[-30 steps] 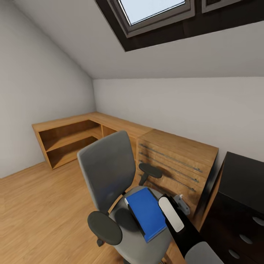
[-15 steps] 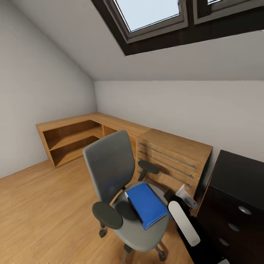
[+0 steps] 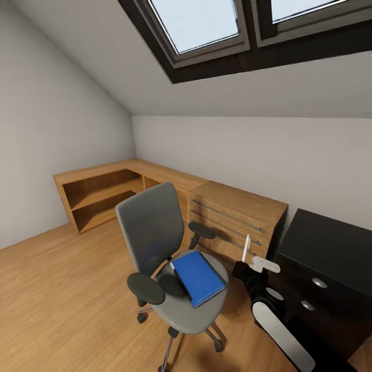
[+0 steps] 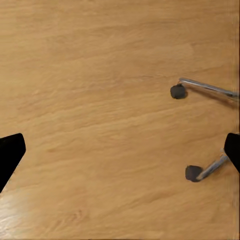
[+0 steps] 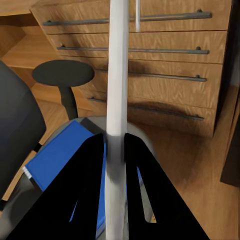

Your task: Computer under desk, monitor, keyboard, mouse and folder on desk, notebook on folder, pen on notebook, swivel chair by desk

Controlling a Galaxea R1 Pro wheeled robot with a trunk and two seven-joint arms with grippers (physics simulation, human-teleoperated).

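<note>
Blue folder [image 3: 198, 278] lies on the swivel chair [image 3: 155, 243]; right fingers [image 5: 115, 150] pinch the white pen [image 5: 117, 75].

Wood shelf unit [image 3: 98, 194], drawer chest [image 3: 235, 222]

Right arm [image 3: 274, 323]: black-and-white segmented limb, extended forward and upward from the lower right of the head view. Right gripper [image 5: 115, 150]: its two black fingers [image 5: 90, 170] are closed tight against a slim white stick pen [image 5: 118, 75], which projects well beyond the fingertips. In the head view the pen [image 3: 245, 249] stands nearly upright above the wrist. Left gripper: black fingertips [image 4: 10, 152] set wide apart, nothing between them.
</note>
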